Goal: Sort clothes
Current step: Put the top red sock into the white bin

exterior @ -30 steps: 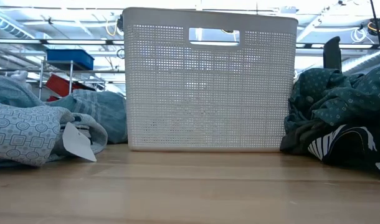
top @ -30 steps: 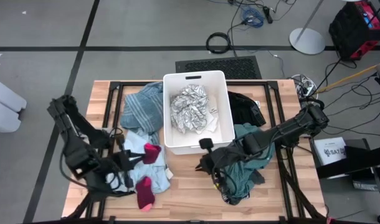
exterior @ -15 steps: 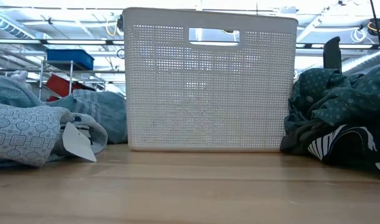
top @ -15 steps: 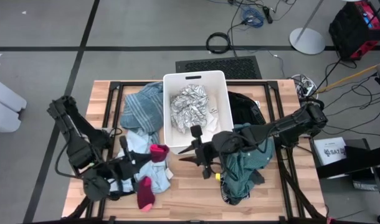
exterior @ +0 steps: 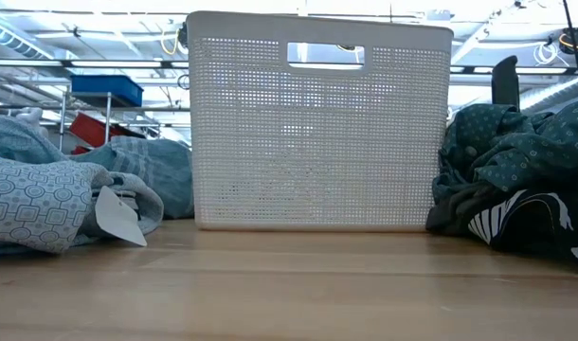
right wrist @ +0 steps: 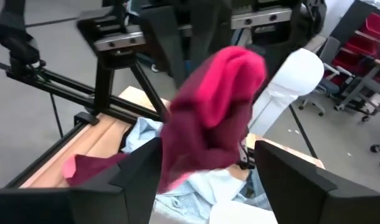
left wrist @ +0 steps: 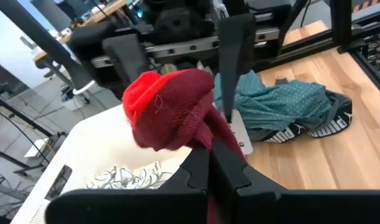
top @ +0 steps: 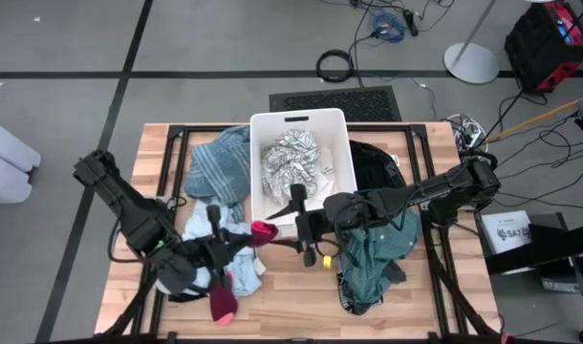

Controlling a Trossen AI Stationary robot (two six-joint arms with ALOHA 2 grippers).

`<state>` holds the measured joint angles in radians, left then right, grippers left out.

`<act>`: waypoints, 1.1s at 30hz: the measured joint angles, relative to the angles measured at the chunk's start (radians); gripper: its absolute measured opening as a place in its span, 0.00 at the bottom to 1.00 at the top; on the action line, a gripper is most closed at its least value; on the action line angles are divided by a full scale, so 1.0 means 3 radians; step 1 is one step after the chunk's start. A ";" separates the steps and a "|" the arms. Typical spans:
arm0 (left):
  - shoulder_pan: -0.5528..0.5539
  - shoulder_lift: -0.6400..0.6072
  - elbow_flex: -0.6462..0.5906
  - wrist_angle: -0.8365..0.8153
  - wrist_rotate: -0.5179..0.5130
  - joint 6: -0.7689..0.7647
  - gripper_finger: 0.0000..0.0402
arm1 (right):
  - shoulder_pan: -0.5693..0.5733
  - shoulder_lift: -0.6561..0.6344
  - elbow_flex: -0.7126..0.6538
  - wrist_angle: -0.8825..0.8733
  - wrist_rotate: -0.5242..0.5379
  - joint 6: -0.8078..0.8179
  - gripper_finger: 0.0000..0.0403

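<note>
My left gripper is shut on a magenta-pink sock above the table's near middle, just before the white bin. Facing it from the right, my right gripper stands open; the sock's free end is between its fingertips. A second pink sock and a light blue garment lie on the table under the left arm. The teal green garment lies under the right arm. My left gripper pinches the sock's lower part between its two shut fingers. The fingers lie near level and point toward the table's right. The sock's free end bulges out past the fingertips, bent over on itself, and the whole sock is lifted clear of the table.
The bin holds a white-grey patterned cloth. A blue striped garment lies left of the bin and a black one right of it. Bare wood shows along the near edge between the piles.
My left gripper has carried the sock up off the light blue pile and toward the table's right, rolling as it went. My right gripper has opened wide, tipped up toward level and moved a little toward the bin's near wall.
</note>
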<state>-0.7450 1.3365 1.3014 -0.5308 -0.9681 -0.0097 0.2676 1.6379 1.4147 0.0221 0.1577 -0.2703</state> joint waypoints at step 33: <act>0.0180 0.0034 0.0000 -0.1327 -0.0743 -0.1297 0.33 | -0.0340 -0.0411 -0.0001 -0.0951 0.1474 -0.0194 0.00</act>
<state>-0.6909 1.3468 1.3014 -0.9290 -1.1908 -0.3989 0.1656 1.5146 1.4143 -0.2632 0.5999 -0.3285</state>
